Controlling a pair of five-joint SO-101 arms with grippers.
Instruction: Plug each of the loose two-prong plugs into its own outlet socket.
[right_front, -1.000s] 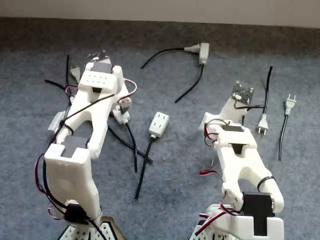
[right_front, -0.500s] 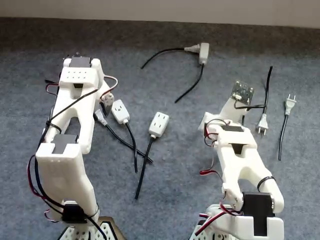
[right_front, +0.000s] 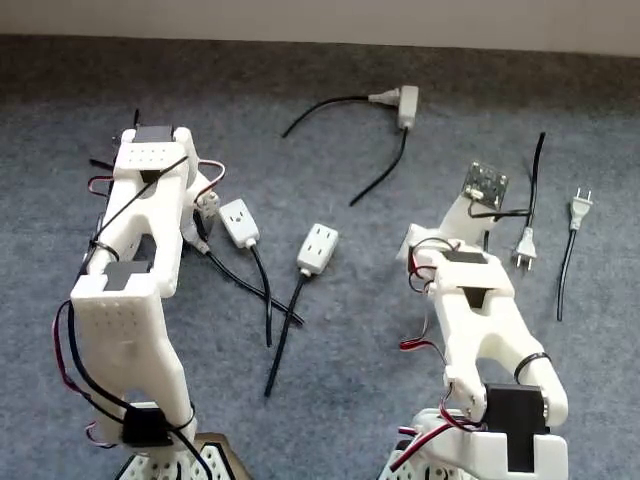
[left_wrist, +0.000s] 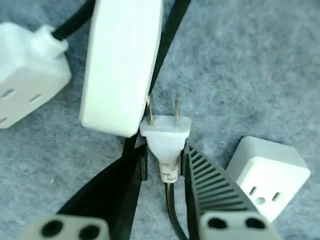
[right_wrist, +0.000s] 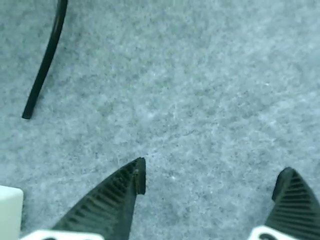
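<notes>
My left gripper (left_wrist: 165, 156) is part open around the body of a white two-prong plug (left_wrist: 165, 134), whose prongs point away from me. The prong tips sit right beside a long white block (left_wrist: 122, 60). One white outlet socket (left_wrist: 25, 85) lies off to one side, another (left_wrist: 267, 175) to the other. From above, the left gripper (right_front: 203, 214) hovers just left of an outlet socket (right_front: 238, 222); a second socket (right_front: 318, 248) lies further right. My right gripper (right_wrist: 212, 175) stands open over bare carpet. Two loose plugs (right_front: 525, 248) (right_front: 579, 207) lie right of the right arm (right_front: 470, 290).
A third outlet (right_front: 407, 105) with a plug (right_front: 380, 98) in its end lies at the back centre. Black cords (right_front: 255, 290) trail between the arms, and a cord end (right_wrist: 45, 65) lies ahead of the right gripper. Grey carpet (right_front: 350, 330) covers the table.
The left arm has swung left and drawn back to the plug, uncovering the outlet socket beside it. The cords near it shifted slightly. The right arm has not moved.
</notes>
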